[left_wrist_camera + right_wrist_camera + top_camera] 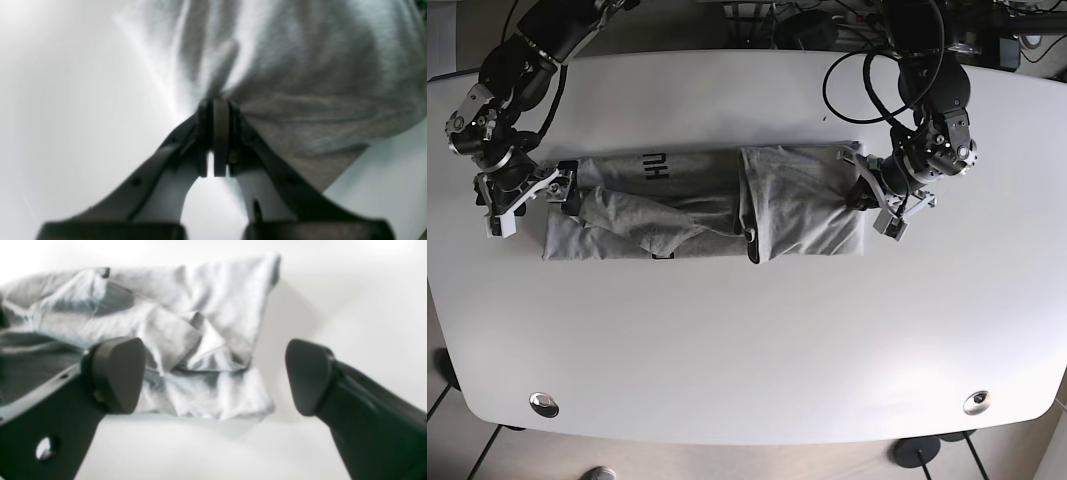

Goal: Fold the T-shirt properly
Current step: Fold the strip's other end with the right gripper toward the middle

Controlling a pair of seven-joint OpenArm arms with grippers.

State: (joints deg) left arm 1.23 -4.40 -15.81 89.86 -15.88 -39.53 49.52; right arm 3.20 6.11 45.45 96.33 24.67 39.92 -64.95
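Note:
A grey T-shirt (697, 205) lies stretched sideways on the white table (747, 330), partly folded, with black lettering near its top edge. My left gripper (217, 103) is shut on a bunched edge of the shirt (300, 83); in the base view it (865, 192) is at the shirt's right end. My right gripper (213, 376) is open, its two dark fingertips (116, 373) spread over the crumpled cloth (200, 340). In the base view it (564, 188) hovers at the shirt's left end, holding nothing.
Black cables (867, 70) loop over the table's far right part behind the left arm. Two metal discs (545, 403) sit near the table's front corners. Equipment stands behind the far edge (807, 20).

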